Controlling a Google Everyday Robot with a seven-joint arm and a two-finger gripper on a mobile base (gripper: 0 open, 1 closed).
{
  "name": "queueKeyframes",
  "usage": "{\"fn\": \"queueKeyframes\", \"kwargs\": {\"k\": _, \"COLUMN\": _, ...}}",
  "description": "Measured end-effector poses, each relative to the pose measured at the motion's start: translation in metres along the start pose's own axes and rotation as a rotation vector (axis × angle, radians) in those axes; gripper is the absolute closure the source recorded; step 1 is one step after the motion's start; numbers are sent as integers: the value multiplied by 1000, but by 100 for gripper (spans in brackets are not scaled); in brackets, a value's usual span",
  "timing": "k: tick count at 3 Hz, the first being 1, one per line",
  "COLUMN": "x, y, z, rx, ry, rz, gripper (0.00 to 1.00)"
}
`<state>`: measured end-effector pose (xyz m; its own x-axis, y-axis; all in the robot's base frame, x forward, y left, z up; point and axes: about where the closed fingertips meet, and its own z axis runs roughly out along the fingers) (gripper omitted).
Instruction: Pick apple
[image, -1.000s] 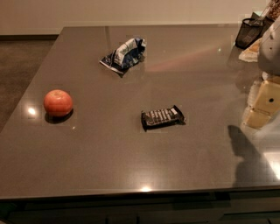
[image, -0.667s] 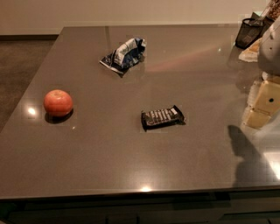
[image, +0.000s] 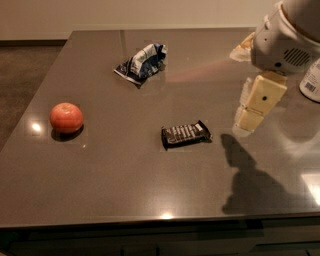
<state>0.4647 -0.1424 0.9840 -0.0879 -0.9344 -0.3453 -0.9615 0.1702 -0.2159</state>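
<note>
The apple (image: 66, 117), round and orange-red, sits on the dark grey table (image: 125, 180) near its left edge. My gripper (image: 248, 121) hangs from the white arm (image: 287, 35) over the right side of the table. Its cream-coloured fingers point down, and it throws a shadow toward the front right. It is far to the right of the apple, with the snack bar between them, and touches nothing.
A dark snack-bar wrapper (image: 186, 135) lies in the middle of the table. A crumpled blue-and-white snack bag (image: 141, 62) lies at the back centre. A white container (image: 312, 80) stands at the right edge.
The arm and gripper have moved left, further in over the table and toward the snack bar. The apple, wrapper and bag have not moved.
</note>
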Motion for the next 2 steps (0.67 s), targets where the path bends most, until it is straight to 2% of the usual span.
{"fn": "queueKeyframes", "kwargs": {"k": 1, "x": -51, "y": 0, "z": 20, "rx": -23, "ry": -93, "rz": -37, "gripper": 0}}
{"fn": "queueKeyframes", "kwargs": {"k": 2, "x": -103, "y": -1, "z": 53, "rx": -30, "ry": -155, "rz": -51, "gripper": 0}}
